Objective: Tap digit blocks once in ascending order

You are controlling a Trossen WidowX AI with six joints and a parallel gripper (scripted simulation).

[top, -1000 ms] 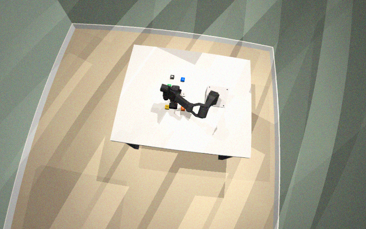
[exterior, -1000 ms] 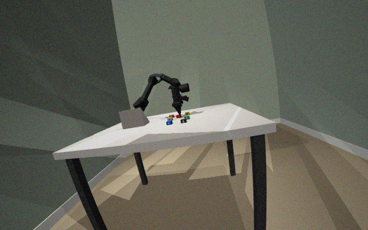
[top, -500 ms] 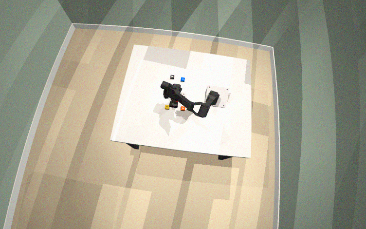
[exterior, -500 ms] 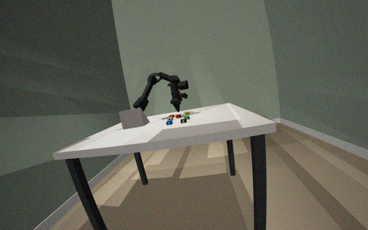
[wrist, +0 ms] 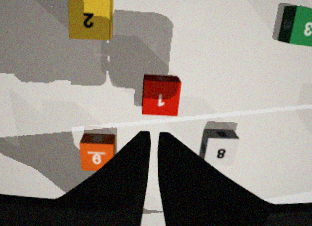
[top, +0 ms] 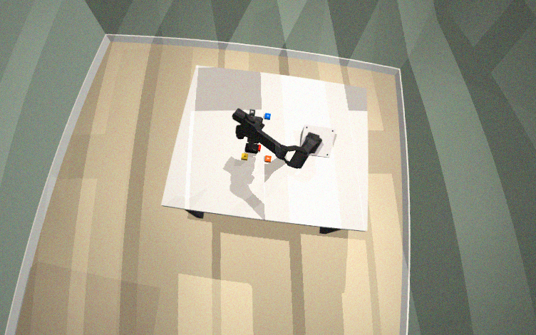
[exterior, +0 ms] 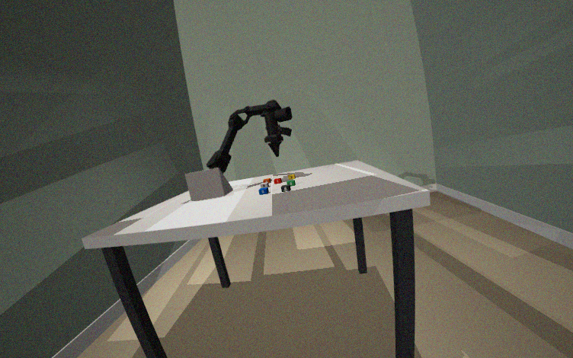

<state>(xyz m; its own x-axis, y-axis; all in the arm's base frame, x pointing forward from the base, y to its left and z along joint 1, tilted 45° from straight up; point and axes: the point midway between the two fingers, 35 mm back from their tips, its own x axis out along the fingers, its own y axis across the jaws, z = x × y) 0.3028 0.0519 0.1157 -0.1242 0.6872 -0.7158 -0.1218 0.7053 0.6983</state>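
Observation:
The gripper [exterior: 277,155] [wrist: 154,133] is shut and empty, high above the blocks; a thin gap shows between its fingertips. The red block [top: 259,147] [exterior: 277,180] [wrist: 161,96], digit 1, lies just beyond the tips in the wrist view. Also there are the yellow 2 block [top: 244,156] [exterior: 292,176] [wrist: 89,19], the green 3 block [exterior: 290,182] [wrist: 301,27], the white 8 block [exterior: 264,184] [wrist: 221,151] and the orange block [top: 267,158] [exterior: 267,180] [wrist: 97,157], seemingly an inverted, barred 6. The blue block [top: 267,115] [exterior: 263,190] and black block [top: 252,111] [exterior: 286,188] show unreadable digits.
The blocks stand apart on the white table [top: 316,199] [exterior: 235,215]. The arm's pale base plate [top: 328,143] is at the right in the top view. A grey wedge-shaped box [exterior: 206,184] shows at the left in the exterior view. Shadows cross the table.

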